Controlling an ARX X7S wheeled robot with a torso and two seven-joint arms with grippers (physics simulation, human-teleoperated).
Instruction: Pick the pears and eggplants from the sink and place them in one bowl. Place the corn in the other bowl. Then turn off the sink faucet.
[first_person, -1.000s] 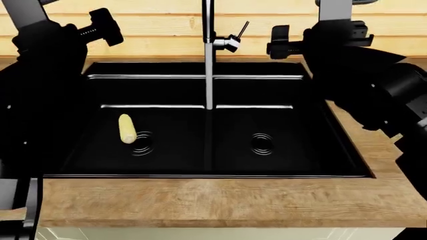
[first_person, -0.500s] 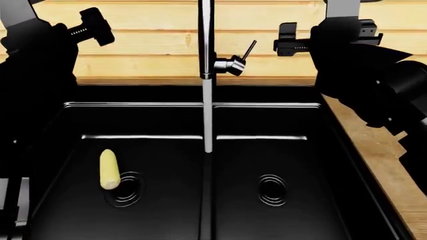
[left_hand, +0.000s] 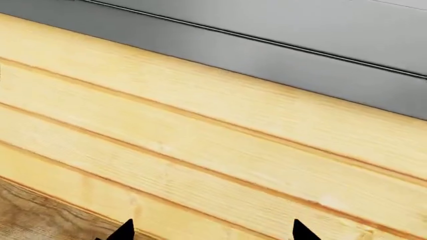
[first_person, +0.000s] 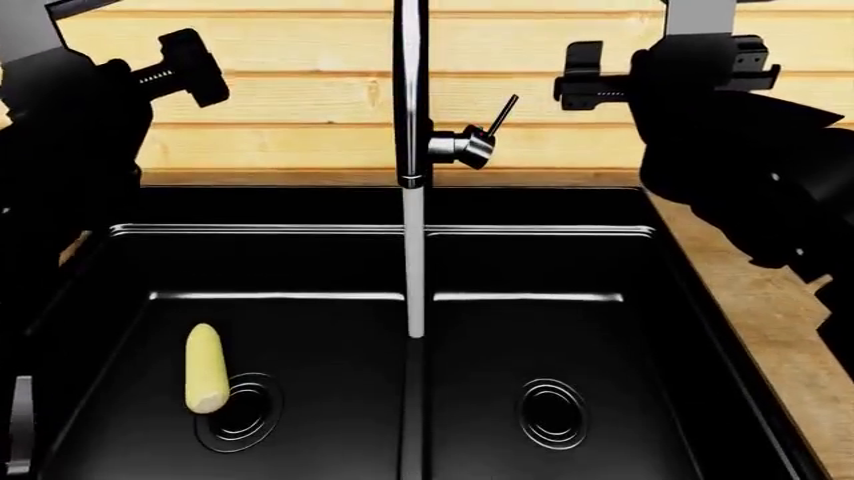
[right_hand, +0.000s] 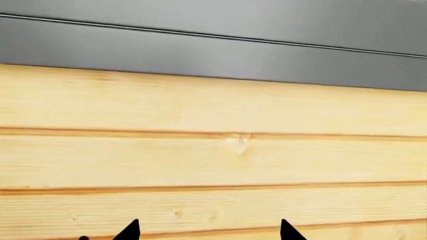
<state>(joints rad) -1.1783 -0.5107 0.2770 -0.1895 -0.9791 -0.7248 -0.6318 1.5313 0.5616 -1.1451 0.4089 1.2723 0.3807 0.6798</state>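
The pale yellow corn (first_person: 204, 368) lies in the left basin of the black sink (first_person: 400, 232), touching the rim of its round drain (first_person: 240, 412). The slim faucet (first_person: 411, 100) stands at the back centre with its stick lever (first_person: 502, 113) tilted up. Water (first_person: 415, 262) runs down onto the divider. My left gripper (first_person: 187, 65) (left_hand: 212, 232) is raised at the upper left, open and empty, facing the plank wall. High on the other side, my right gripper (first_person: 583, 75) (right_hand: 208, 232) is also open and empty. No pears, eggplants or bowls are in view.
A wooden counter (first_person: 763, 300) runs along the sink's right side. A light plank wall (first_person: 280, 100) stands behind the faucet, with a grey panel (right_hand: 213, 45) above it. The right basin holds only its drain (first_person: 551, 412).
The head view has moved in: the sink now fills the frame and the front counter edge has left it. Both arms stay raised and the corn lies where it was.
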